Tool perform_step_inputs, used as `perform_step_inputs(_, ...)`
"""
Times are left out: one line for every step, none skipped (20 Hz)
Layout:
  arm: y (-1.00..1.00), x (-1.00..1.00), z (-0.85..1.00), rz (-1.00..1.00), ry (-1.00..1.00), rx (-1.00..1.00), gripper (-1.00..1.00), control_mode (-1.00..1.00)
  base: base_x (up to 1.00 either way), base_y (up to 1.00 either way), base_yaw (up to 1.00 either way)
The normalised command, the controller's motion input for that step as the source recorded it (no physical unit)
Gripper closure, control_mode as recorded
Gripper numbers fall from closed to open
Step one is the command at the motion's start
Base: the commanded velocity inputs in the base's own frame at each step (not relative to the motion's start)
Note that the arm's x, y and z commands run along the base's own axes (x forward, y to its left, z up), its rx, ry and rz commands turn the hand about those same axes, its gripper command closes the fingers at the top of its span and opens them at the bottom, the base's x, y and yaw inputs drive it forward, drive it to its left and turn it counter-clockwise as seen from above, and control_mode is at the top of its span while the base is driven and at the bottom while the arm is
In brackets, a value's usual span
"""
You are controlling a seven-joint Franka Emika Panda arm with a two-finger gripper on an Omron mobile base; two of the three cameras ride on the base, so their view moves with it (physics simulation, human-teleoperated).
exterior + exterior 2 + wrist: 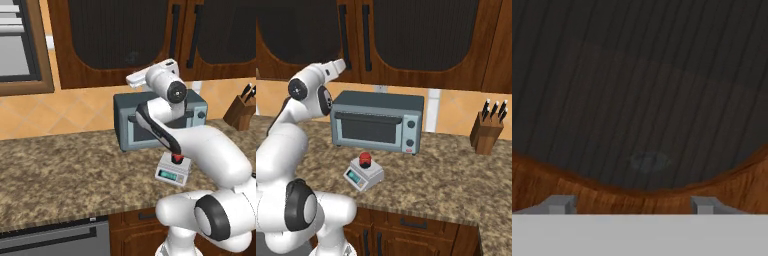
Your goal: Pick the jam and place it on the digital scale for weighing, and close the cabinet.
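The jam (177, 159), a tiny jar with a red lid, stands on the digital scale (171, 174) on the counter in front of the toaster oven. From the right base view, the jam (365, 160) sits at the middle of the scale (363, 177). The cabinet (115, 35) hangs above with its dark arched doors looking shut. My gripper (131, 79) is raised against the lower part of a cabinet (421, 35) door, far above the jar. In the hand view the gripper (633, 205) is open, with nothing between its fingertips (561, 204), and faces the dark panel and its wooden frame.
A blue-grey toaster oven (376, 125) stands at the back of the granite counter (456, 175). A knife block (487, 131) is at the far right. A window frame (25, 50) is on the wall at left. Drawers and a dark appliance front lie below the counter edge.
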Motion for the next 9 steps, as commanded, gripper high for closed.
perform_step_inputs(0.00, 1.00, 0.14, 0.06, 0.13, 0.03, -1.00, -1.00, 0.00, 0.00, 0.00)
perform_step_inputs(0.00, 0.97, 0.07, 0.04, 0.12, 0.01, -1.00, -1.00, 0.00, 0.00, 0.00)
perform_step_inputs(0.00, 1.00, 0.01, 0.01, 0.12, 0.00, -1.00, -1.00, 0.00, 0.00, 0.00)
perform_step_inputs(0.00, 1.00, 0.00, 0.00, 0.09, 0.00, -1.00, -1.00, 0.00, 0.00, 0.00)
perform_step_inputs(0.00, 1.00, 0.00, 0.00, 0.09, 0.00, -1.00, -1.00, 0.00, 0.00, 0.00)
perform_step_inputs(0.00, 1.00, 0.00, 0.00, 0.09, 0.00, -1.00, -1.00, 0.00, 0.00, 0.00)
perform_step_inputs(0.00, 1.00, 0.00, 0.00, 0.12, 0.00, -1.00, -1.00, 0.00, 0.00, 0.00)
perform_step_inputs(0.01, 1.00, 0.00, 0.00, 0.09, 0.00, -1.00, -1.00, 0.00, 0.00, 0.00)
perform_step_inputs(0.01, 1.00, -0.04, 0.00, 0.06, 0.00, -1.00, -1.00, 0.00, 0.00, 0.00)
